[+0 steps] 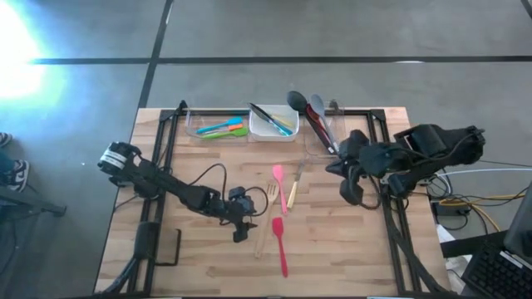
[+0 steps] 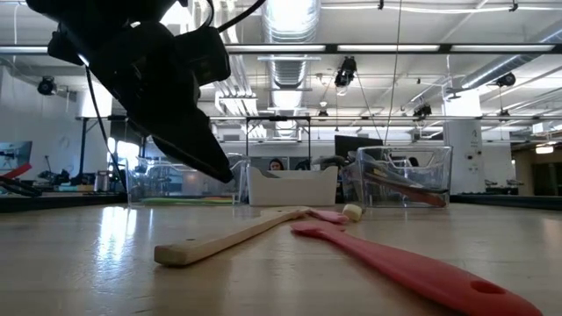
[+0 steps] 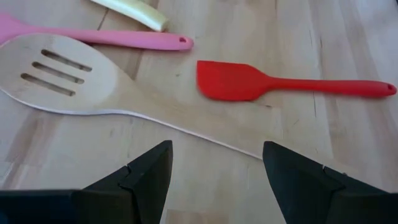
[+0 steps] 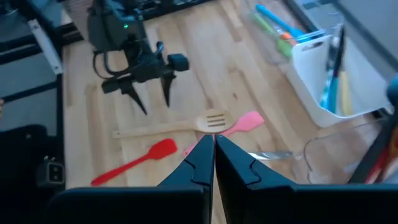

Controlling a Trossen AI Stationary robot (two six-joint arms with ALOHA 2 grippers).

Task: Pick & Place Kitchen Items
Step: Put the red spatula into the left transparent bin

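Risk of a missed grasp: the left gripper (image 3: 214, 180) is held partly open and empty above the wooden slotted spatula (image 3: 93, 87), whose thin handle passes between the jaws; the red spatula (image 3: 273, 82) lies just beyond. The right gripper (image 4: 213, 158) is shut, holding nothing. No writing is legible.

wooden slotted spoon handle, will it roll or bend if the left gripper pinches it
The wooden slotted spoon looks rigid, so bending is unlikely. Its flat head lies on the table, so it probably won't roll. The slim handle may pivot between the open left gripper.
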